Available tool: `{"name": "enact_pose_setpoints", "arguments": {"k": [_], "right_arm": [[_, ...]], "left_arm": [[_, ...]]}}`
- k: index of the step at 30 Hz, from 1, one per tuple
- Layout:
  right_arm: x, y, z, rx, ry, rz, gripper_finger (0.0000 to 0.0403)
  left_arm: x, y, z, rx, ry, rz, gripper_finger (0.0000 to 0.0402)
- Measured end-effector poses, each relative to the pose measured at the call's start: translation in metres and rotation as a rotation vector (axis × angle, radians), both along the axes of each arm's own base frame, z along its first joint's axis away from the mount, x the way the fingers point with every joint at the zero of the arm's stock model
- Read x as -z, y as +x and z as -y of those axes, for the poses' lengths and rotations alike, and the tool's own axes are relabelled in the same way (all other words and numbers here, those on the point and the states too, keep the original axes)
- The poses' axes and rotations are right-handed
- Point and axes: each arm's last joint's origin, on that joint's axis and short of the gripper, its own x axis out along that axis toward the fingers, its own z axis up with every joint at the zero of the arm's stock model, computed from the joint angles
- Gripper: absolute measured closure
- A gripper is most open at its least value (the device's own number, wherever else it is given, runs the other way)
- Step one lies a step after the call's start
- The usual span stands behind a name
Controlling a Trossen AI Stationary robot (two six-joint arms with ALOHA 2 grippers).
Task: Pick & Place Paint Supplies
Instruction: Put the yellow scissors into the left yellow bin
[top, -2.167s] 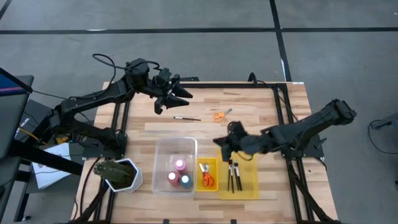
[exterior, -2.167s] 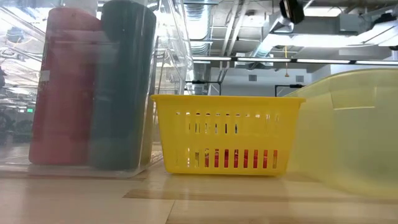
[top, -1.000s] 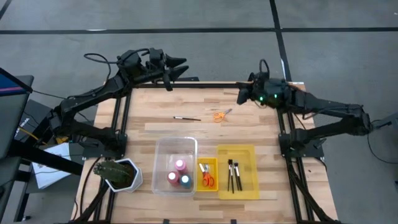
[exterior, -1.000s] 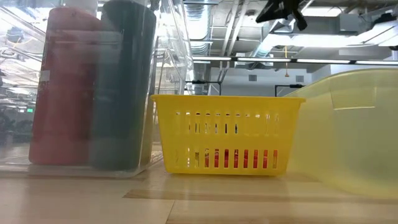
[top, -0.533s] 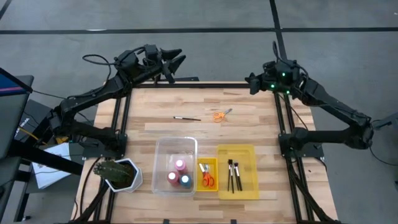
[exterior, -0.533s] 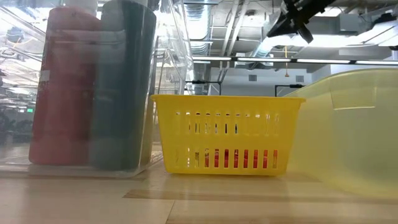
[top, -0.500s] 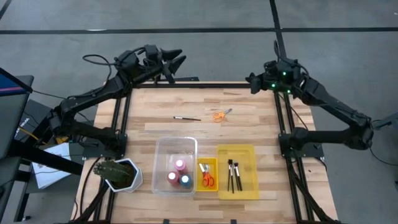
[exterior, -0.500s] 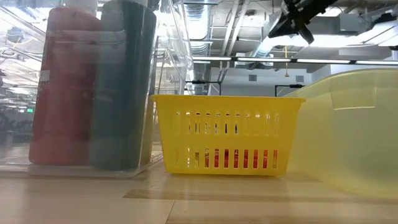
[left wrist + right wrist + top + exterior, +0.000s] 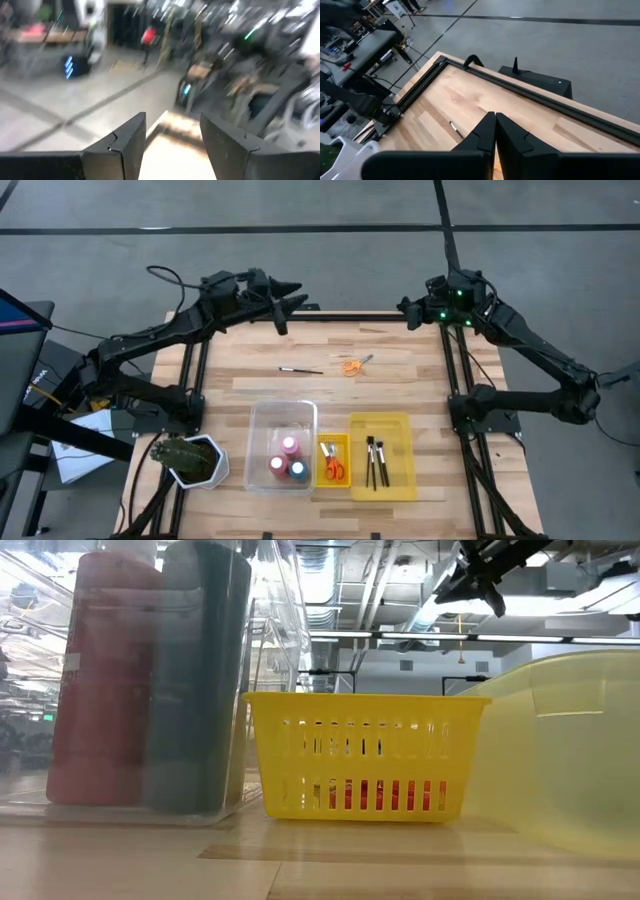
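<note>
Both hands hang over the tabletop's [image 9: 420, 370] far edge — left hand [image 9: 290, 307] open, right hand [image 9: 408, 312] closed on nothing. A brush [image 9: 300, 370] and scissors [image 9: 353, 364] lie loose mid-table; bottles [image 9: 288, 460], more scissors [image 9: 333, 467] and brushes [image 9: 376, 460] sit in the near bins.

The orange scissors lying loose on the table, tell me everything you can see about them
The orange scissors are small, with orange handle loops and thin pale blades that look slightly open. They lie flat on the bare wooden table, toward its far edge, right of a loose thin paintbrush and apart from it. Nothing touches them; neither gripper is near.
</note>
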Motion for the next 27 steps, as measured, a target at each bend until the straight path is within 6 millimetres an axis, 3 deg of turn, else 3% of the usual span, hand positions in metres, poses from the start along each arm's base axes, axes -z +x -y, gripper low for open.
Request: {"name": "enact_pose_setpoints", "arguments": {"k": [6, 11, 15, 21, 24, 27], "right_arm": [[0.0, 0.002, -0.002, -0.017, 0.0, 0.001, 0.0395], [-0.001, 0.002, -0.002, -0.014, -0.003, 0.006, 0.0395], [-0.001, 0.002, -0.002, -0.014, -0.005, 0.014, 0.0395], [-0.004, 0.004, -0.002, -0.033, -0.004, 0.048, 0.0395], [-0.006, 0.004, -0.001, -0.031, -0.006, 0.072, 0.0395], [-0.007, 0.005, -0.001, -0.036, -0.012, 0.085, 0.0395]], "left_arm": [[0.01, 0.0, -0.004, -0.102, -0.122, -0.044, 0.022], [0.029, -0.005, -0.006, -0.224, -0.231, -0.192, 0.022], [0.035, 0.001, -0.005, -0.184, -0.297, -0.195, 0.022], [-0.002, 0.021, -0.005, -0.096, -0.164, -0.012, 0.022], [-0.017, 0.033, -0.02, -0.129, -0.134, -0.108, 0.022], [-0.013, 0.056, -0.035, -0.106, -0.152, -0.277, 0.022]]}}
